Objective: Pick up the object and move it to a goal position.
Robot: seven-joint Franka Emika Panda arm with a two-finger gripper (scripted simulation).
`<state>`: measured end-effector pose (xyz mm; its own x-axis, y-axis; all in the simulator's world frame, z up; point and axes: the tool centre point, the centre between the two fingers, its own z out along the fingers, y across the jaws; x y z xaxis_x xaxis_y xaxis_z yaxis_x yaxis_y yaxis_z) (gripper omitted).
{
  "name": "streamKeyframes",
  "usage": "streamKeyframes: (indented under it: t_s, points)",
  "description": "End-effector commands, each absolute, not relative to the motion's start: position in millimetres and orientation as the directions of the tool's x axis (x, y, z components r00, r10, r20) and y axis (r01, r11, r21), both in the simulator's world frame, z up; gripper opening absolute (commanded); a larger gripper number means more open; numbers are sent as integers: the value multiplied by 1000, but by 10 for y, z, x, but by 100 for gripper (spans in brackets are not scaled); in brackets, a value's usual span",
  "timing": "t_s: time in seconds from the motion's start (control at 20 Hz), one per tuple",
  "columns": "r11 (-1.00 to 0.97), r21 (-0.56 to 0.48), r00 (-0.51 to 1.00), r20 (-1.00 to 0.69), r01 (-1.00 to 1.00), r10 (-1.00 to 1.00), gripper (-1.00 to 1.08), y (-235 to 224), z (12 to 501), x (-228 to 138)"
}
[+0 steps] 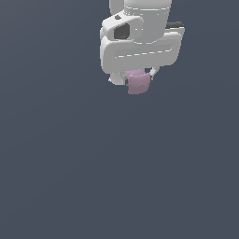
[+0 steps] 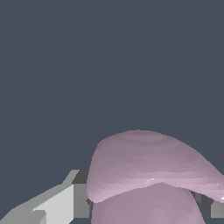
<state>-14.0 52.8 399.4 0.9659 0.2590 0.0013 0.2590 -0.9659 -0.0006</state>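
Note:
The object [image 1: 138,81] is a small pale pink, lumpy piece with a matte surface. It sits between the fingers of my white gripper [image 1: 135,80] near the top of the exterior view, held up with nothing under it. The gripper is shut on it; short white fingertips [image 1: 113,80] show on either side of it. In the wrist view the pink object [image 2: 148,175] fills the space between the grey-white fingers [image 2: 65,203], and part of it runs out of the picture. No goal marker shows in either view.
Only a flat, plain dark blue-grey background [image 1: 70,163] shows around and below the gripper in both views.

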Motion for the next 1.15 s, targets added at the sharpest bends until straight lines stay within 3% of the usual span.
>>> streamKeyframes:
  t_s: [0.0, 0.5, 1.1]
  points:
    - [-966, -1, 966, 0, 259, 259, -100, 504, 4245, -149]
    - [-966, 0, 966, 0, 258, 258, -100, 446, 4877, -140]
    - [-966, 0, 966, 0, 258, 258, -100, 431, 5059, -122]
